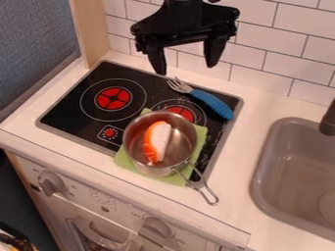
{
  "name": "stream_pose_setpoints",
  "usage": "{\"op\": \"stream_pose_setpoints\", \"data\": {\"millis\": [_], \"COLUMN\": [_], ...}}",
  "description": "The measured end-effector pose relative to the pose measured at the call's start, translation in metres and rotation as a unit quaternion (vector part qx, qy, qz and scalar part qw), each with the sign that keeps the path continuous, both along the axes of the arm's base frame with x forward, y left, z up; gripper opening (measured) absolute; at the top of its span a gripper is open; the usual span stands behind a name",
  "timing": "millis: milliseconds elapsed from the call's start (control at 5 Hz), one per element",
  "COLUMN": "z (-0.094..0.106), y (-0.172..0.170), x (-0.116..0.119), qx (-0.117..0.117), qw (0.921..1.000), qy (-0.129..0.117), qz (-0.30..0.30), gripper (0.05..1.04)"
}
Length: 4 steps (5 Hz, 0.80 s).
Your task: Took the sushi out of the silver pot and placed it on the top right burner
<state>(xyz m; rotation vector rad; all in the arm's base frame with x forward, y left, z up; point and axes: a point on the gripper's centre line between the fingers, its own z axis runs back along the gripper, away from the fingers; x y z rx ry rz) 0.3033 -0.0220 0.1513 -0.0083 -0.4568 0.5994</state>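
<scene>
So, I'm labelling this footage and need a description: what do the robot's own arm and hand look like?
The robot arm is plain black. Its hand is black too, with a broad, angular body, knobbly outer corners and two tapering black fingers. I can make out no markings.

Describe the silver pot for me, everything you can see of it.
The small silver pot looks like shiny metal, round and open, with no lid on it. Its looped wire handle points toward the lower right, past the cloth's edge. The pot stands upright on a green cloth on the black cooktop. Inside lies a piece of orange-and-white toy sushi.
</scene>
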Motion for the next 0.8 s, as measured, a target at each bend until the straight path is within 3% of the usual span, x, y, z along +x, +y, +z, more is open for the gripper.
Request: {"op": "stream_pose_setpoints", "data": {"millis": [200,400,600,800], "z": [-0.008,-0.022,-0.017,-0.028], "y": [-0.001,0.009,0.014,0.018], "x": [-0.003,-0.02,-0.03,-0.041], "qx": [-0.001,-0.007,-0.001,0.0], "qw": [0.9999,0.9974,0.9972,0.995], "qy": [0.016,0.069,0.066,0.084], "qz": [-0.002,-0.021,-0.035,-0.055], "gripper": [1.001,1.001,1.001,1.001]}}
